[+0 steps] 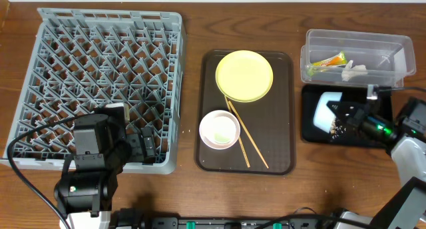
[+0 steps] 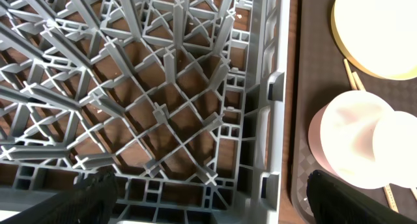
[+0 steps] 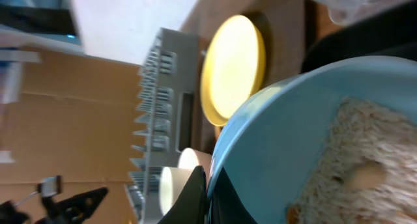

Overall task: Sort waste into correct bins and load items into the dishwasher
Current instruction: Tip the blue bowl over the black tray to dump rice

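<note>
My right gripper (image 1: pixel 347 117) is shut on the rim of the light blue bowl (image 1: pixel 326 110) and holds it tipped on its side over the black tray (image 1: pixel 313 137). Rice scraps (image 1: pixel 341 128) lie on the tray; more cling inside the bowl (image 3: pixel 293 133). The clear tub (image 1: pixel 393 46) holds the green-and-orange wrapper (image 1: pixel 326 61) and crumpled white paper (image 1: pixel 354 70). My left gripper (image 1: pixel 146 146) is open and empty over the front right corner of the grey dish rack (image 1: pixel 100 56). The yellow plate (image 1: pixel 244 75), the pink bowl (image 1: pixel 208 140) with the white cup (image 1: pixel 220 128) in it, and the chopsticks (image 1: pixel 247 141) lie on the brown tray.
The dark brown serving tray (image 1: pixel 281 122) lies between the rack and the bins. The rack's rim (image 2: pixel 273 120) runs close beside it in the left wrist view. A cable (image 1: pixel 399 88) runs across the tub's front edge to the right arm.
</note>
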